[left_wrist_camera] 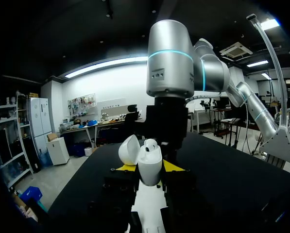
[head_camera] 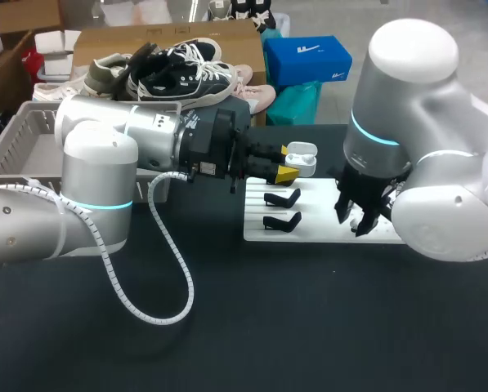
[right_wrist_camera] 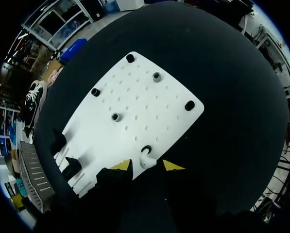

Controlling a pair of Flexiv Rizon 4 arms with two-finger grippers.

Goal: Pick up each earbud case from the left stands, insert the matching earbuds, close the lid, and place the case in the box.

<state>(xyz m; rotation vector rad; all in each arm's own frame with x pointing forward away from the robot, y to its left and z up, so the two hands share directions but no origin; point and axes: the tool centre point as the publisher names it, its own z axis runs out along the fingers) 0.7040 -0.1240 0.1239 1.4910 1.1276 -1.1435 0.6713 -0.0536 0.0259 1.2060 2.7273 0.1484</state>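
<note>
My left gripper (head_camera: 288, 161) holds a white earbud case (head_camera: 302, 159) above the far edge of the white board (head_camera: 325, 230), its fingers shut on the case body (left_wrist_camera: 149, 170). The lid (left_wrist_camera: 129, 148) stands open, and one earbud (left_wrist_camera: 150, 144) shows in the case mouth. My right gripper (head_camera: 358, 220) points down at the board's right part. In the right wrist view a small white earbud (right_wrist_camera: 145, 158) stands on the board (right_wrist_camera: 135, 107), between the open yellow tips of my right gripper (right_wrist_camera: 145, 166), which do not visibly touch it.
Two empty black stands (head_camera: 282, 198) (head_camera: 282, 220) sit on the board's left half. Several short dark pegs (right_wrist_camera: 157, 76) dot the board. A grey slatted basket (head_camera: 15, 139) stands at the table's far left, behind my left arm.
</note>
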